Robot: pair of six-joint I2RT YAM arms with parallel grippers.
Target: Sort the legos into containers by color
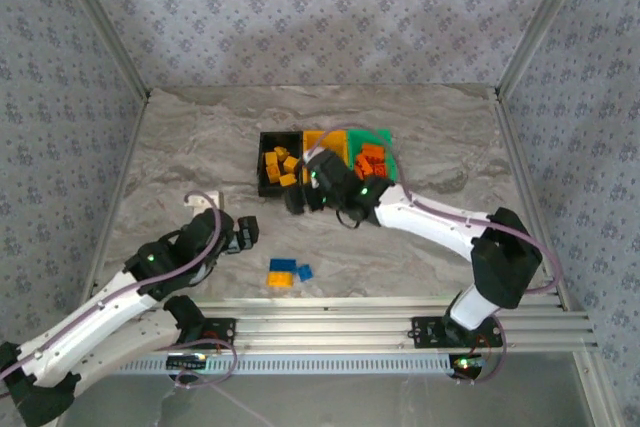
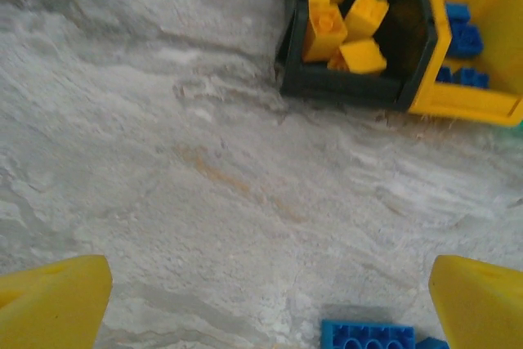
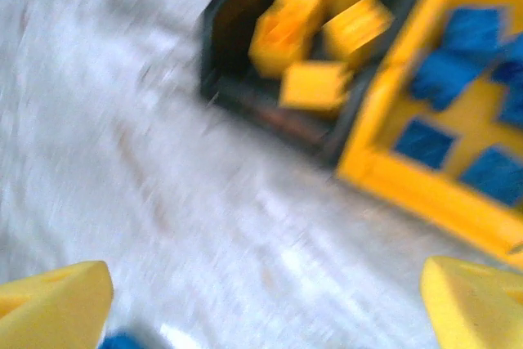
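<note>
Left wrist view showed the left gripper point(image 2: 270, 293) wide, empty; a careless close might knock the blue brick point(image 2: 368, 337) aside.

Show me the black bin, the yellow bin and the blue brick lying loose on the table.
black bin point(image 2: 343, 89), left wrist view, on its near wall.
yellow bin point(image 2: 467, 102), left wrist view, on its near rim.
blue brick point(image 2: 366, 337), left wrist view, on its upper face.
</note>
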